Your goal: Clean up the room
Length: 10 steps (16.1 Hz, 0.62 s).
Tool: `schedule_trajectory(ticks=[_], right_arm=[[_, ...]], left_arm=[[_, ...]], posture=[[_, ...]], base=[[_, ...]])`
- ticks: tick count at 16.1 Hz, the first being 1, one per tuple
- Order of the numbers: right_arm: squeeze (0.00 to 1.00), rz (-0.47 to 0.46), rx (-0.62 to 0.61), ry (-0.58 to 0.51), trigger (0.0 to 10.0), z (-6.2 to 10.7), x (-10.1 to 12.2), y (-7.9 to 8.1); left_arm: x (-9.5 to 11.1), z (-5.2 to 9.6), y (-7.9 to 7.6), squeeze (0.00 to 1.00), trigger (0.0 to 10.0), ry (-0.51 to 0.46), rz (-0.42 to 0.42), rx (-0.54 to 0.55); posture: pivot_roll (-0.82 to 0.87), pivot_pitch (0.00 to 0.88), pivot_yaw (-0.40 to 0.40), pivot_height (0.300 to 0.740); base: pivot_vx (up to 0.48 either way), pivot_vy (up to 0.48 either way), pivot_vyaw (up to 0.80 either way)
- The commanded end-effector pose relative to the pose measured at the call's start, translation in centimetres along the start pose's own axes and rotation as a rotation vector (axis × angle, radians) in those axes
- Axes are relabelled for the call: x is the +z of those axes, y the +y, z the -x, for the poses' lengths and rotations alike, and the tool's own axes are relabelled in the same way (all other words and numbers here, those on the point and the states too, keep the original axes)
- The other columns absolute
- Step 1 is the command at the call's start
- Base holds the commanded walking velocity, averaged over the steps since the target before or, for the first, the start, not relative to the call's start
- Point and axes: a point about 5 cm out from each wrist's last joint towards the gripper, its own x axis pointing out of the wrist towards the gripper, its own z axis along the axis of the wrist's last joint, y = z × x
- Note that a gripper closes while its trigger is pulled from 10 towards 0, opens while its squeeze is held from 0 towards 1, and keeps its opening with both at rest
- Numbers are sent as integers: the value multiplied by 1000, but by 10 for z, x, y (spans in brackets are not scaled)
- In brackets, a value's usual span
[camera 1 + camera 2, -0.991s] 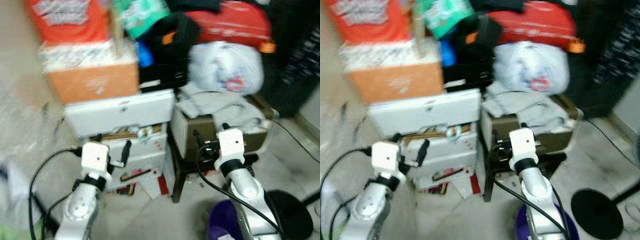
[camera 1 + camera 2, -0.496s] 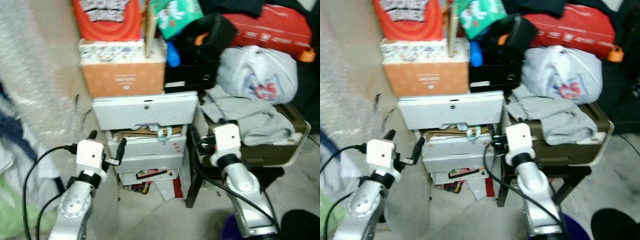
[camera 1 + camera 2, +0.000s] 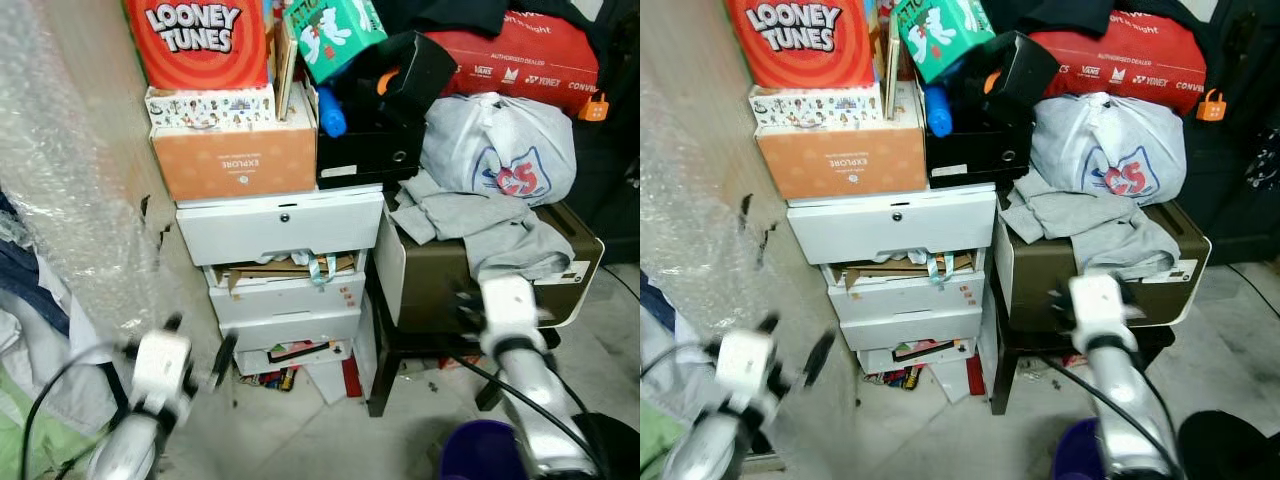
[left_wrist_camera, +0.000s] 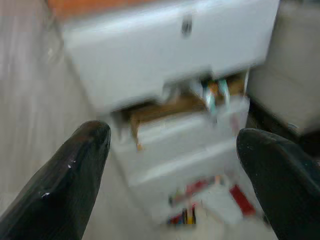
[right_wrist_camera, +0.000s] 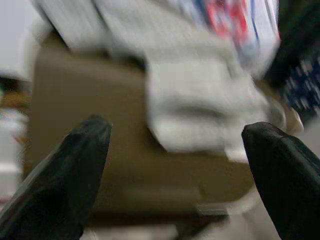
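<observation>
A: Logging the change first. Against the frames a second ago, the whole head view has shifted and sharpened, so the camera has moved; the clutter has not. Both arms sit lower in frame now, blurred. My reading: the robot is still positioning, and no tidying step has begun.

B: Jaws?

A: Left gripper (image 4: 170,165) is spread wide with nothing between its fingers, pointing at the white drawer unit (image 3: 280,225). Right gripper (image 5: 175,165) is equally wide and empty, aimed at the grey clothes (image 3: 470,222).

B: Counts, placed from the drawer unit.

A: The unit shows four stacked drawers; the second one (image 3: 290,292) down hangs ajar with paper and ribbon spilling out. On top: one orange box (image 3: 232,152), one Looney Tunes box (image 3: 198,40) above it. Just to the right: one brown case (image 3: 470,290) draped with the grey clothes, one white plastic bag (image 3: 500,150) above. At its foot: loose papers (image 3: 300,362) on the floor. One purple bin (image 3: 484,462) well to the right, near the right arm.
</observation>
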Motion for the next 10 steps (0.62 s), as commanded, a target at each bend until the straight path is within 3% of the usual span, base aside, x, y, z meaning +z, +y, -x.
schedule_trajectory(ticks=[1,7,10], right_arm=[[0,7,-33,53,10000,4,-16,-6],[0,-4,-78,268,10000,22,-74,-15],[0,-30,-62,409,10000,36,-102,-12]], left_arm=[[-10,9,4,0,10000,23,10,0],[-51,40,23,0,10000,149,13,53],[-88,55,40,0,10000,305,2,120]], posture=[[-53,0,-7,740],[-43,5,-10,740],[-39,9,-8,740]], base=[[0,0,0],[0,0,0],[0,0,0]])
